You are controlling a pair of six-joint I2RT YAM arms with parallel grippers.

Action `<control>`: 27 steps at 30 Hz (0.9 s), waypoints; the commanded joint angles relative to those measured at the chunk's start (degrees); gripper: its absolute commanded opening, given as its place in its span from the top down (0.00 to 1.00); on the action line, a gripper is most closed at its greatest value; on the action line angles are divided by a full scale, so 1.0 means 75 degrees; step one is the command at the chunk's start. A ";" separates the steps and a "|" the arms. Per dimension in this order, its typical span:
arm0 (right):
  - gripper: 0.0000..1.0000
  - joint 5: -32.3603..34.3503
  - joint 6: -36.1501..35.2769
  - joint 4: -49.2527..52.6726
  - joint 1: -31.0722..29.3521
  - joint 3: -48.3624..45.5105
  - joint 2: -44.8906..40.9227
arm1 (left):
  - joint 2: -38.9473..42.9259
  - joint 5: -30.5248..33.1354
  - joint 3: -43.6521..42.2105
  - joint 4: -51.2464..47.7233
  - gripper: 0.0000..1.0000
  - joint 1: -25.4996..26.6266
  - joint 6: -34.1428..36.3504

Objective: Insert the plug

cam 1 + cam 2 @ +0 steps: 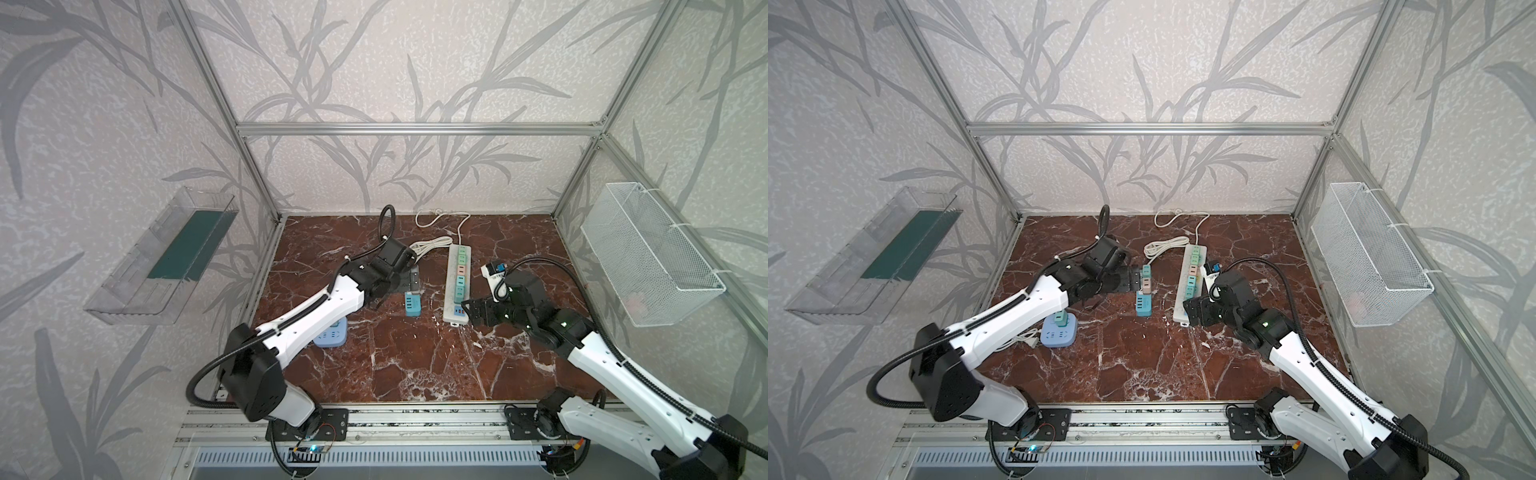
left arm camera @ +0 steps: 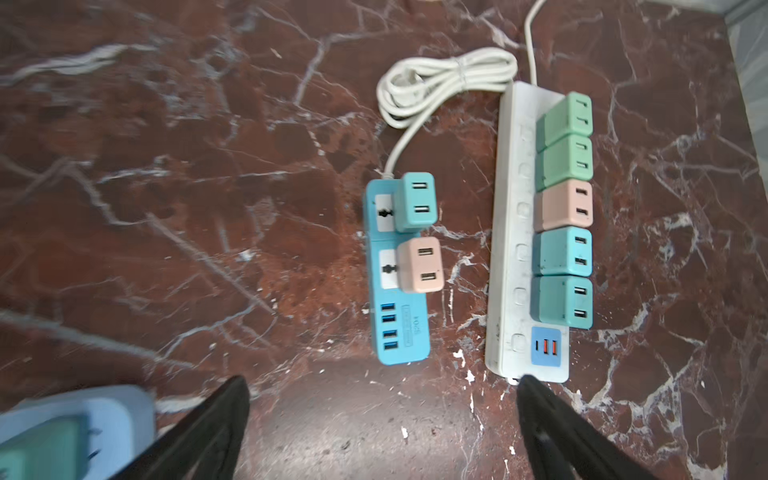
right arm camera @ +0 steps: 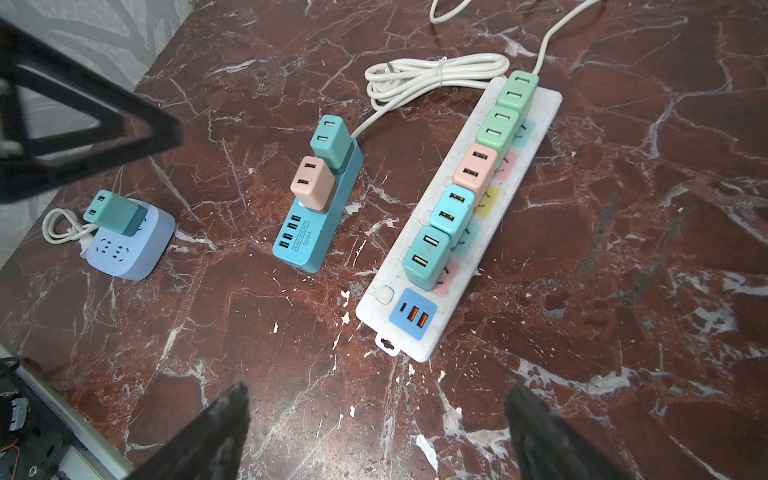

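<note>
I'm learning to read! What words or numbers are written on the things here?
"S204": on the blue plastic power strip, beside its USB ports.
Boxed print next to it: too small to read.
Lettering on the white box behind the right arm: blurred.

light: bright, even | shadows: soft | blur: left wrist view (slight motion smear)
</note>
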State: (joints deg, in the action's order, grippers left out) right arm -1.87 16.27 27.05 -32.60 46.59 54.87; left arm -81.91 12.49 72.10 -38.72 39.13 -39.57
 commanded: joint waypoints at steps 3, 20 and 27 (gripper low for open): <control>0.05 -0.0124 0.0045 -0.0324 0.0037 -0.0199 -0.0197 | 0.2080 0.1670 -0.1327 -0.1778 0.01 -0.1144 -0.1078; 0.05 -0.0266 0.0065 -0.0491 0.0043 -0.0449 -0.0448 | 0.2822 -0.2819 -0.5097 0.1241 0.05 -0.6212 -0.1881; 0.05 -0.0279 0.0060 -0.0530 0.0046 -0.0503 -0.0485 | 0.2712 -0.3515 -0.6138 0.3389 0.14 -0.6355 -0.2601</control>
State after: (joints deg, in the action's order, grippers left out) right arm -3.55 16.47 24.18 -32.60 43.35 52.23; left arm -60.97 -9.56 28.34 -22.24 -8.32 -55.29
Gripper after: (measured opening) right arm 0.955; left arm 0.868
